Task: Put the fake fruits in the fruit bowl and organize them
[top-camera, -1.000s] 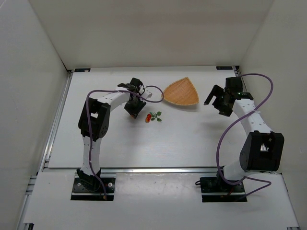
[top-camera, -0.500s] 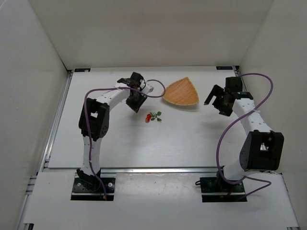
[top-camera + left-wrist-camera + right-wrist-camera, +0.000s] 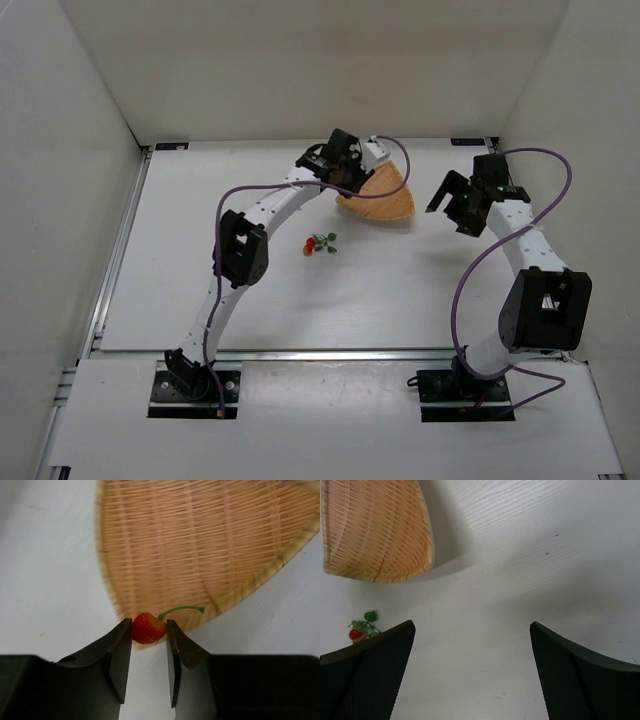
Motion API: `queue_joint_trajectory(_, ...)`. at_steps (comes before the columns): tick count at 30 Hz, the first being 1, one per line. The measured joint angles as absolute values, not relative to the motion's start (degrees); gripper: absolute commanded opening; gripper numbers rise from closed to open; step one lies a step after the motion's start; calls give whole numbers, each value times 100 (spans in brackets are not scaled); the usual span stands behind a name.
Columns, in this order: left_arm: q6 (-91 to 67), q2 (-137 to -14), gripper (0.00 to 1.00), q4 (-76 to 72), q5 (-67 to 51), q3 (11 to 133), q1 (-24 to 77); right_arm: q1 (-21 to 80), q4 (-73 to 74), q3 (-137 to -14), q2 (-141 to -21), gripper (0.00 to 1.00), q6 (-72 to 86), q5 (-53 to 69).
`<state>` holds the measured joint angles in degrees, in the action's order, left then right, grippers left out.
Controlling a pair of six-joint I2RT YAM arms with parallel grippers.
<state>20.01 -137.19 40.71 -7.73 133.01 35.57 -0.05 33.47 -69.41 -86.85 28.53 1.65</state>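
My left gripper (image 3: 149, 631) is shut on one loose red fake fruit (image 3: 147, 628) with a green stem. It holds the fruit just over the near rim of the woven tan fruit bowl (image 3: 200, 545). In the top view my left gripper (image 3: 350, 172) hangs over the left part of the bowl (image 3: 388, 202). The small fruit cluster with green leaves (image 3: 320, 243) lies on the table in front of the bowl. It also shows in the right wrist view (image 3: 361, 630). My right gripper (image 3: 471, 627) is open and empty, right of the bowl (image 3: 370, 530) in the top view (image 3: 445, 205).
White walls enclose the table on the left, back and right. The left arm's purple cable (image 3: 400, 160) loops over the bowl's far side. The right arm (image 3: 520, 240) stands along the right side of the table.
My left arm has swung from beside the fruit cluster to the right and back, and now holds the loose fruit over the bowl. The right arm has barely moved.
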Motion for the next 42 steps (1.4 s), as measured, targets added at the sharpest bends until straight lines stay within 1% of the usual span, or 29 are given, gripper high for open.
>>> queue_joint_trajectory(3,2032,-14293,39,3800,-919,13482,3763,-43,3339,-6967,-8685,100,2895,198)
queue_joint_trajectory(5,2018,-14595,42,3621,-987,13592,3868,-91,3341,-6967,-8685,100,2917,215)
queue_joint_trajectory(8,1977,-14816,66,3385,-1013,13673,3959,-115,3341,-6967,-8685,100,2943,233)
queue_joint_trajectory(9,1970,-14824,76,3350,-1009,13699,3966,-117,3341,-6967,-8685,100,2947,237)
queue_joint_trajectory(10,1981,-14824,95,3288,-1002,13734,3970,-117,3339,-6967,-8685,100,2952,255)
queue_joint_trajectory(11,2016,-14824,100,3227,-987,13782,3970,-117,3339,-6967,-8685,100,2954,274)
queue_joint_trajectory(15,1988,-14800,100,2926,-784,13876,3981,-117,3330,-6965,-8683,100,2954,355)
queue_joint_trajectory(20,1994,-14654,100,2840,-154,13758,3986,27,3245,-6842,-8560,100,2657,296)
queue_joint_trajectory(23,1966,-14223,100,2779,414,13190,3940,642,3240,-6761,-8460,100,2213,176)
queue_joint_trajectory(26,1798,-13491,100,2766,790,12254,3726,1708,3153,-6912,-8707,100,1723,215)
queue_joint_trajectory(29,1573,-12564,100,2766,1022,11198,3111,2670,3148,-7520,-9445,100,1339,416)
queue_joint_trajectory(31,1487,-12042,100,2797,1192,10676,2578,3127,3181,-8066,-10005,100,1210,578)
queue_joint_trajectory(34,1400,-11330,100,2740,1514,9924,1712,3599,3122,-8871,-10844,100,1131,731)
queue_joint_trajectory(36,1369,-10973,100,2733,1706,9524,1319,3789,3135,-9264,-11266,100,1140,742)
queue_joint_trajectory(38,1358,-10720,100,2742,1815,9203,1133,3924,3203,-9601,-11657,97,1194,690)
queue_joint_trajectory(39,1347,-10617,100,2738,1831,9039,1098,3962,3299,-9815,-11874,90,1269,661)
queue_joint_trajectory(41,1339,-10492,100,2759,1844,8792,1094,3988,3406,-10193,-12289,81,1402,587)
queue_joint_trajectory(42,1332,-10462,100,2766,1846,8689,1092,3986,3465,-10344,-12466,73,1496,552)
